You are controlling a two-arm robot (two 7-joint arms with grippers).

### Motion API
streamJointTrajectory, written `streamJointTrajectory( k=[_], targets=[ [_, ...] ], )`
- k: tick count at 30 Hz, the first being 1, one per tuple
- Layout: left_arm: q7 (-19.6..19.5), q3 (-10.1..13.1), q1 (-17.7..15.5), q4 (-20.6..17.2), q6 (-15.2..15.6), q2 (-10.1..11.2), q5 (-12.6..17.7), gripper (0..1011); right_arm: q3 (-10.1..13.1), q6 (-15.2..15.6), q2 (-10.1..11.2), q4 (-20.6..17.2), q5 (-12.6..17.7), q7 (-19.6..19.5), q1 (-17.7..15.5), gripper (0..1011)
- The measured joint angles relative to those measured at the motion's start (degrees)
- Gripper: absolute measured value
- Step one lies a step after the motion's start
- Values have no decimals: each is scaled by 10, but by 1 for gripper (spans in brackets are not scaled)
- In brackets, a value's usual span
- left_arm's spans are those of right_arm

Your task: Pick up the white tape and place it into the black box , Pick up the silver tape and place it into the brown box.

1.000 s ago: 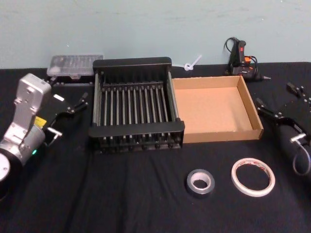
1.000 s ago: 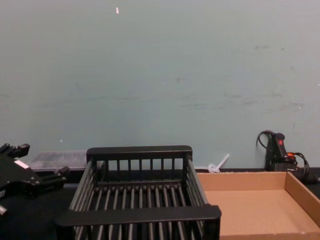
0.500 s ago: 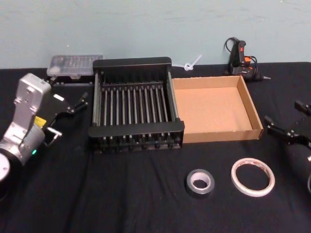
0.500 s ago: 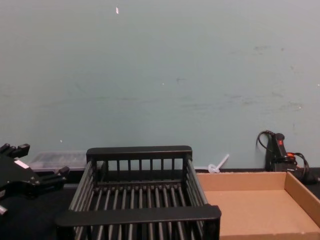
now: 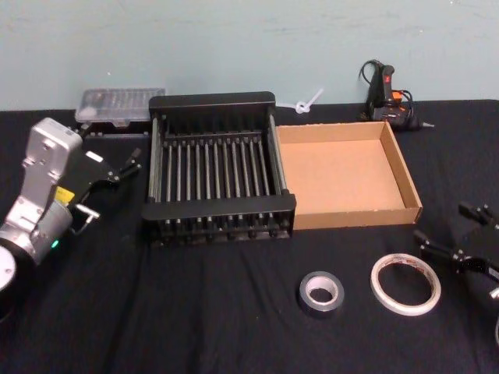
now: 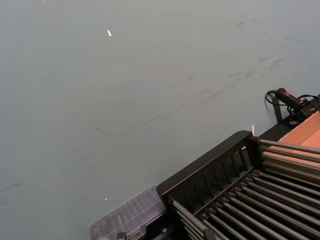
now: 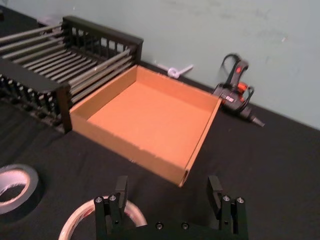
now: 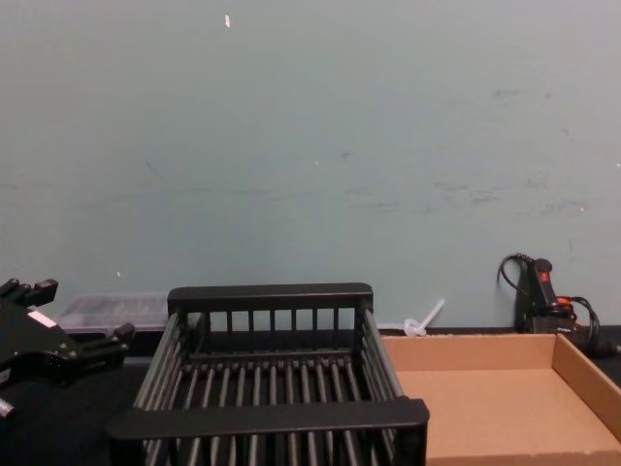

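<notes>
The right gripper (image 5: 458,236) hangs low over the table with its jaws spread wide and nothing between them; the wrist view shows both fingers (image 7: 121,190) apart with bare cloth in the gap. The white tape (image 5: 405,284) lies flat just beside it, toward the robot's left and slightly nearer the body, not touching. Further the same way sits the silver tape (image 5: 321,292), also flat on the table (image 5: 195,312). Ahead of the gripper and to its left is the brown box (image 5: 343,173), with the black box (image 5: 214,167) beyond that, the two touching side by side; both hold nothing. The left gripper (image 5: 113,167) idles beside the black box's far side, empty, its jaws apart. I judge the step in hand to be the approach to the white tape, with neither roll placed. The next move calls for shifting left over the roll, dropping so one finger enters the hollow and the other goes outside the rim, then closing on the thin wall.
</notes>
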Motion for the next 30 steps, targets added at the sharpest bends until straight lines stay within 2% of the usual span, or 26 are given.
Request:
streamJointTrajectory(
  k=[17, 30],
  targets=[
    [0, 0, 0, 0, 0, 0, 0, 1001, -2, 48, -24, 20, 6, 34, -2, 1002],
    [0, 0, 0, 0, 0, 0, 0, 1001, 0, 67, -46, 40, 1, 52, 9, 1002]
  ],
)
